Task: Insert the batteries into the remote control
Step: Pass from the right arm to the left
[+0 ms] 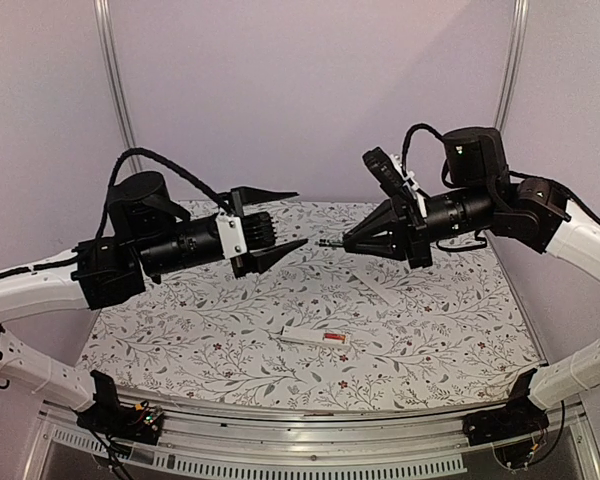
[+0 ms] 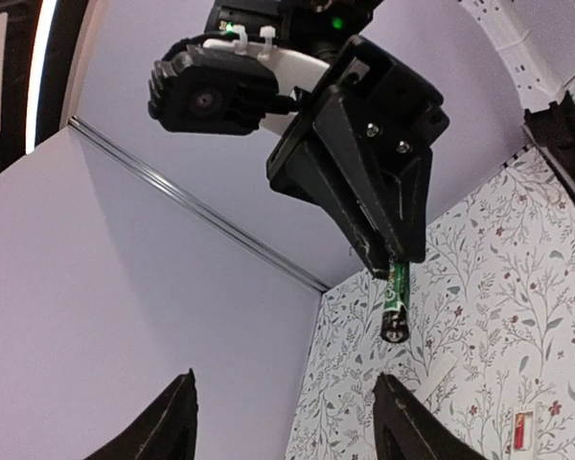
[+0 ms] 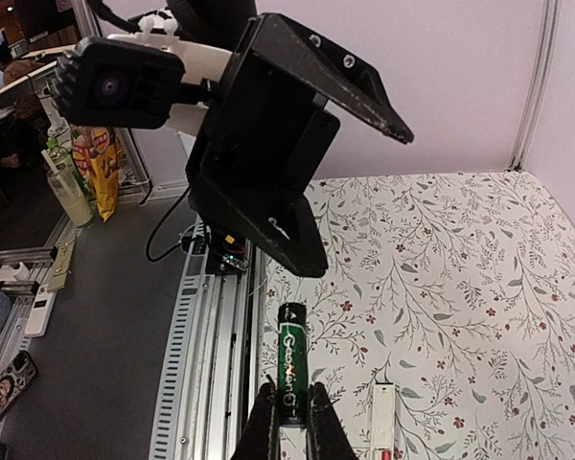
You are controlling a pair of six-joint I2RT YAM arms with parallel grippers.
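Lying nearest on the floral table (image 1: 180, 340), the remote control (image 1: 315, 338) shows a red patch too small to read. Behind it lies a thin white strip (image 1: 380, 290). Higher up, the right gripper (image 1: 346, 243) pinches one battery (image 1: 329, 242), its rear end hidden between the fingers (image 3: 266, 426); the left gripper (image 1: 300, 218) faces it, jaws wide apart

Only the battery (image 3: 290, 355) at right gripper (image 3: 290, 393) has txt: white on green label, starts "Go", rest illegible.
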